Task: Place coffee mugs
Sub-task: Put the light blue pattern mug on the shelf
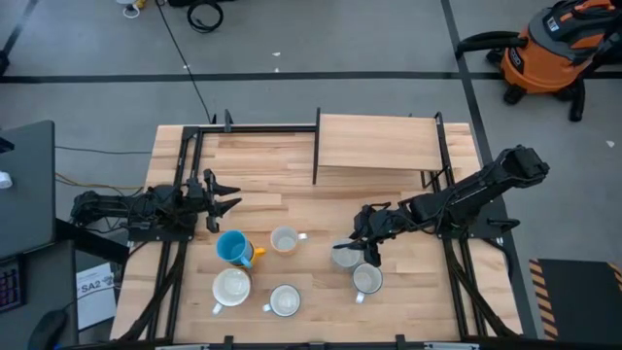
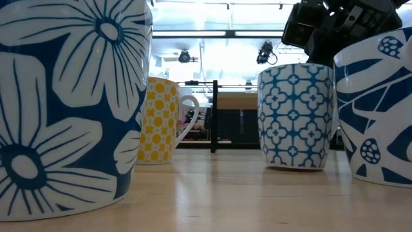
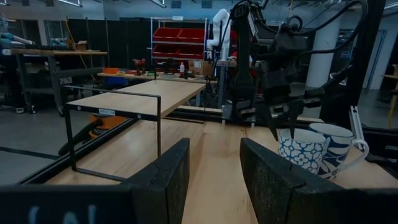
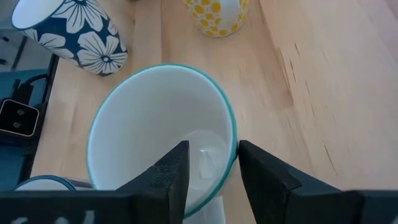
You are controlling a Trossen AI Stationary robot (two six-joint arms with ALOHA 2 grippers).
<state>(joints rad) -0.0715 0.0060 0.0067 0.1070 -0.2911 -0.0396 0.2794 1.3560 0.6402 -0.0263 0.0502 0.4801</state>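
light wood table, six mugs; orange shop vacuum beyond.

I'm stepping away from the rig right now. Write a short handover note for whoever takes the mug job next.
Right gripper: over the teal-patterned mug, one finger inside the rim and one outside, not visibly clamped.
Left gripper: open, empty, waiting at the table's left, clear of the mugs.
Mugs: six on the front half of the table; all upright, including the yellow-patterned mug and the blue floral mug.
Wooden shelf: bare.
Done: nothing visibly placed on the shelf.
Left: probably all six.
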